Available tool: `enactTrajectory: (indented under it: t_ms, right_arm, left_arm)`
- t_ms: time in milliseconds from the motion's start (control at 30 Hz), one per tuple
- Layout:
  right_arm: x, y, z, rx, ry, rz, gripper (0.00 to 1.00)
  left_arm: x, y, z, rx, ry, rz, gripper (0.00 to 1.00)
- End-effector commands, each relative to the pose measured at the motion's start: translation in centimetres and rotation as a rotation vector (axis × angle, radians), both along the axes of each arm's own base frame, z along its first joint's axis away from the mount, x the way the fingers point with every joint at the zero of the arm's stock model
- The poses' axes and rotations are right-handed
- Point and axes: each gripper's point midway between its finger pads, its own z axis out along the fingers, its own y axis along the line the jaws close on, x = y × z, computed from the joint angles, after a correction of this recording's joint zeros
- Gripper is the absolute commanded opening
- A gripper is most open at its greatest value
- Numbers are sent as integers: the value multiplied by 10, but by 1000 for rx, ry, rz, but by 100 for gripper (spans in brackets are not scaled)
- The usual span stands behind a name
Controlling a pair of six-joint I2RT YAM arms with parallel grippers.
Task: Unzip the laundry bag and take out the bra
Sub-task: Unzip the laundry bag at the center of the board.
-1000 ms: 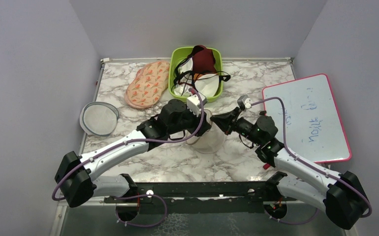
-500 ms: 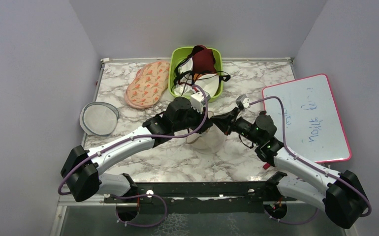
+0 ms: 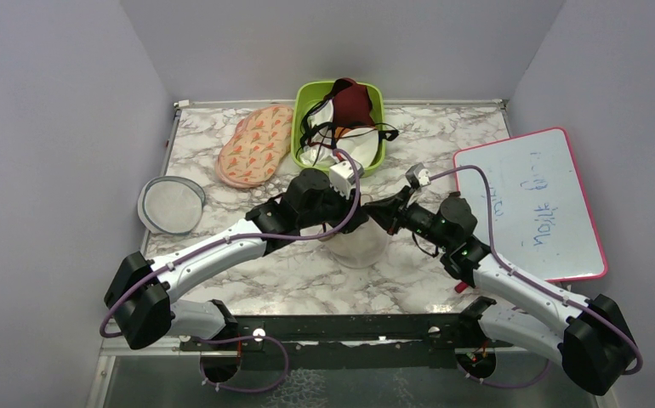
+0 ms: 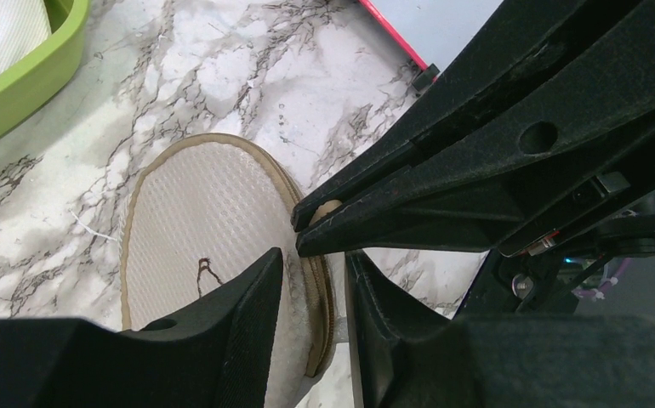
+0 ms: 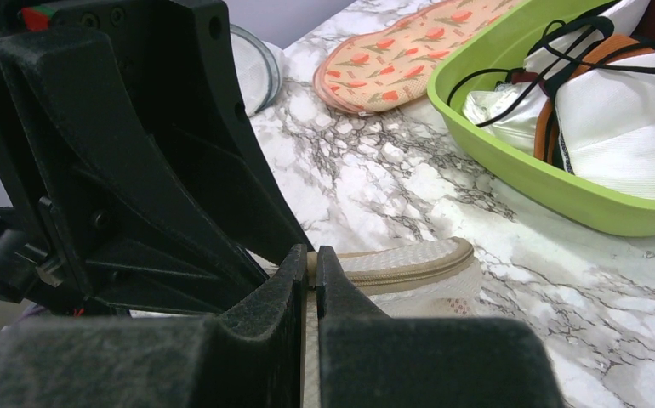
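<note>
The laundry bag (image 3: 360,246) sits mid-table between the arms, zip seemingly closed; the bra is not visible, presumably inside. The left gripper (image 4: 314,259) straddles the rim (image 4: 314,316), jaws narrowly apart, not clearly clamping. The right gripper (image 5: 311,253) pinches tight on the zip tab (image 4: 328,208). Best to firm the left hold first, then draw the tab along the rim's curve, never straight outward. Farther back, the green bin (image 3: 305,102) holds other garments (image 3: 354,100).

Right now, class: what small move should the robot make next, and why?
Probably close the left gripper on the laundry bag rim: its fingers straddle it loosely, while the right gripper pinches the zip tab, ready to pull.
</note>
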Motion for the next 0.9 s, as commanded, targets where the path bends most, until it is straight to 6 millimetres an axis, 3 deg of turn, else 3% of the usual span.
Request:
enactTrajectory:
  t_ms: [0, 200, 500, 733, 867]
  right_arm:
    - [1, 1, 13, 19, -15, 1, 1]
    - [6, -4, 10, 25, 6, -46, 1]
    - [9, -6, 7, 29, 24, -65, 1]
    - [17, -8, 16, 60, 35, -51, 1]
    - [27, -22, 14, 98, 77, -31, 1]
  left_arm:
    - [-7, 3, 1, 15, -14, -37, 23]
    - [-10, 10, 0, 22, -24, -28, 20]
    - [-16, 12, 10, 1, -58, -58, 0]
    - [-25, 12, 19, -17, -136, -145, 0]
    - [-30, 15, 26, -34, -174, -170, 0]
